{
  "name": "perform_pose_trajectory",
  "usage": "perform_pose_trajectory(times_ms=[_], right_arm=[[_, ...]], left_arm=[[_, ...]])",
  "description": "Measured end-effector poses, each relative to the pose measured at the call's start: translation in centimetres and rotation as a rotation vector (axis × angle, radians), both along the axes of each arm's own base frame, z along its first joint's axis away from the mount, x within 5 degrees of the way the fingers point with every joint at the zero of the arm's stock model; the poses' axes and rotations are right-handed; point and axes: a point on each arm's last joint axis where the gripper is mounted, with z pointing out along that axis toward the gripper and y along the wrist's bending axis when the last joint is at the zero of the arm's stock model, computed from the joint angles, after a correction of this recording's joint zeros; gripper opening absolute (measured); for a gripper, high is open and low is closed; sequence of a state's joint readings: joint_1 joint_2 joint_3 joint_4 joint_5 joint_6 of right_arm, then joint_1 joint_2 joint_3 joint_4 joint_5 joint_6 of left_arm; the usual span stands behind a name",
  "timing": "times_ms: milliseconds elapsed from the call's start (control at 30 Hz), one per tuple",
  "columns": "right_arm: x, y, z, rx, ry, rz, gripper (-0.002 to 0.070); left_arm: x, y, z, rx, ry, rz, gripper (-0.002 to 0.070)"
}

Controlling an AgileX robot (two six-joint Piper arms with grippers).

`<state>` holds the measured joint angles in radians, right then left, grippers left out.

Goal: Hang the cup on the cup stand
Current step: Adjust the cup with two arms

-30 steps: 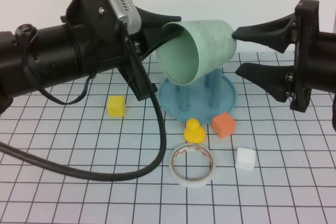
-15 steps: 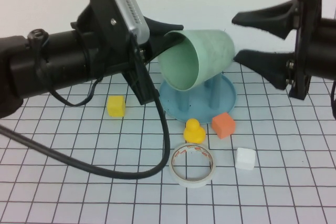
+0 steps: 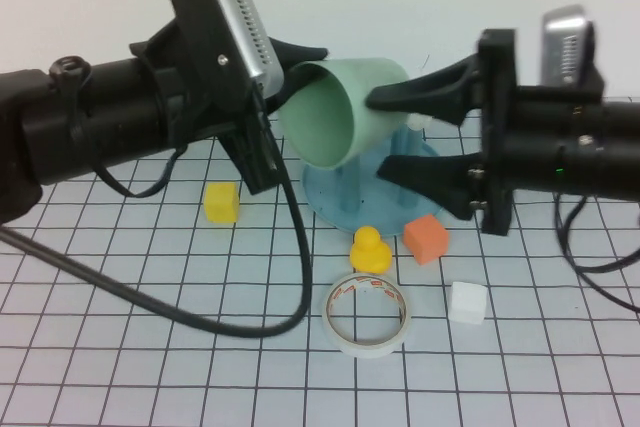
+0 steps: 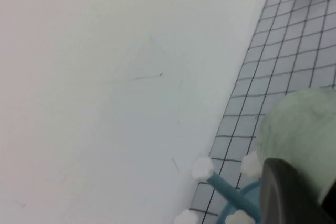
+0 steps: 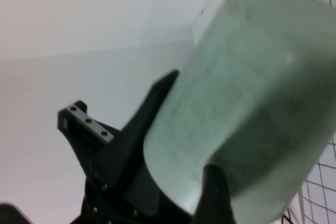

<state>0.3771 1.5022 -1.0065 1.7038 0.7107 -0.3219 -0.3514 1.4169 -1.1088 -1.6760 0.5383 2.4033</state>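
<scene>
Since a second ago the right tool (image 3: 405,132) has slid in to bracket the cup (image 3: 335,112), fingers apart around its closed end; the left tool (image 3: 290,72) stays clamped on the rim, above the cup stand (image 3: 330,197) at the desk's 12 o'clock. Light, stiff, slick plastic: grip the wall. The left wrist view shows the white peg caps (image 4: 202,167).

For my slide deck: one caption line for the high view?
Left gripper holds the cup above the cup stand while the open right gripper closes in around it.
</scene>
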Motion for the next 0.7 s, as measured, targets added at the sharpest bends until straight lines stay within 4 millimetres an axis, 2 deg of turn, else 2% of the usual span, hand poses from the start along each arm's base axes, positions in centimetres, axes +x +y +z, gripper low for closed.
perform_pose_trajectory(times_ms=[167, 433, 700], right_arm=[[0.8, 1.0, 0.1, 0.001, -0.005, 0.014, 0.049], [3.0, 1.2, 1.9, -0.034, -0.099, -0.075, 0.0492], [4.0, 1.4, 1.8, -0.043, -0.101, -0.099, 0.0496]], left_arm=[[0.3, 0.2, -0.1, 0.009, -0.001, 0.025, 0.0006], [0.4, 0.3, 0.3, -0.021, 0.0, 0.03, 0.0009], [0.3, 0.4, 0.4, -0.02, -0.011, 0.023, 0.0018]])
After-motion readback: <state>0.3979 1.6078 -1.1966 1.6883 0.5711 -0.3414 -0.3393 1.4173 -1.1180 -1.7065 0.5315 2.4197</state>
